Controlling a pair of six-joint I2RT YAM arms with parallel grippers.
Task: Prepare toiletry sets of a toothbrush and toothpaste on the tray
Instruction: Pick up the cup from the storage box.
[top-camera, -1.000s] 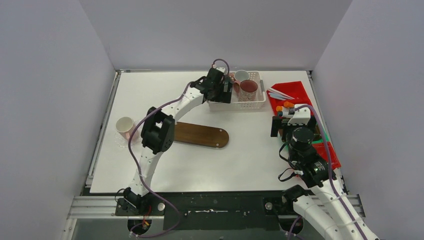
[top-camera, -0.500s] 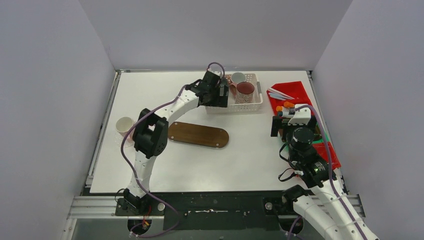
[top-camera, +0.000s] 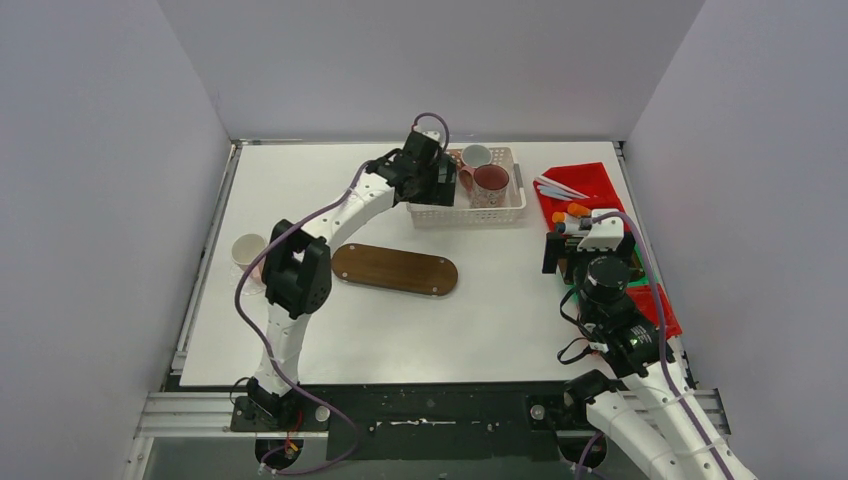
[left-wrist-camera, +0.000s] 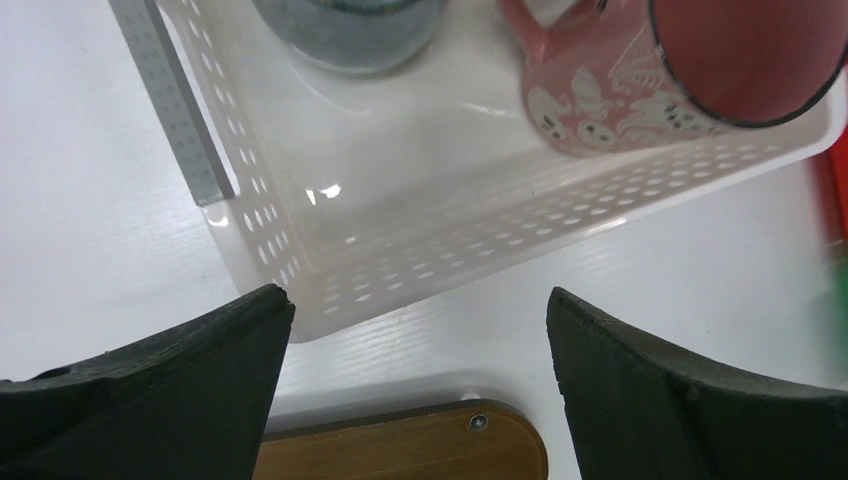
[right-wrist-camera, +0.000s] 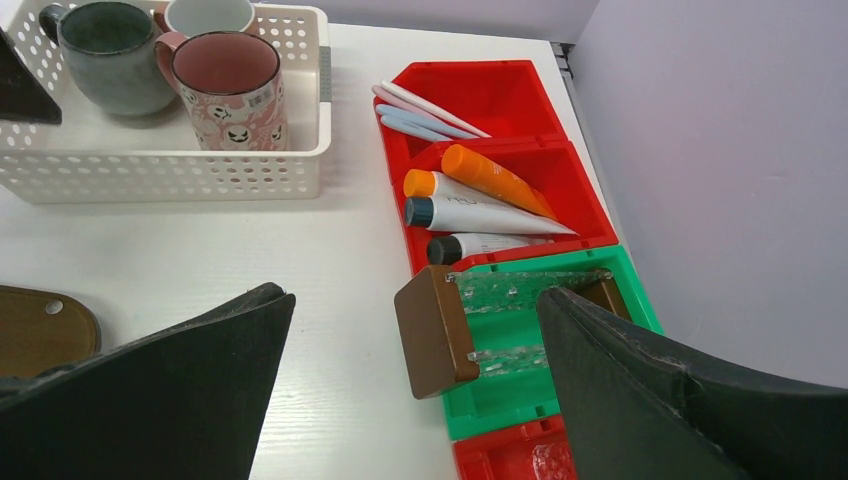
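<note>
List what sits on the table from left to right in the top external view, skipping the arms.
pinkish-white mug → wooden tray → maroon mug in the white basket → red bins

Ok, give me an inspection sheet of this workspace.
Surface: white table; wooden tray bare.
Job's things: three mugs in the basket; fourth mug near the table's left edge; toothbrushes and tubes in red bins.
Clutter: green bin holding a brown block.
Claws: left claw open, empty, over the basket's near corner; right claw open, empty, near the bins.
Cables: purple cables along both arms.
Surroundings: plain walls on three sides.
</note>
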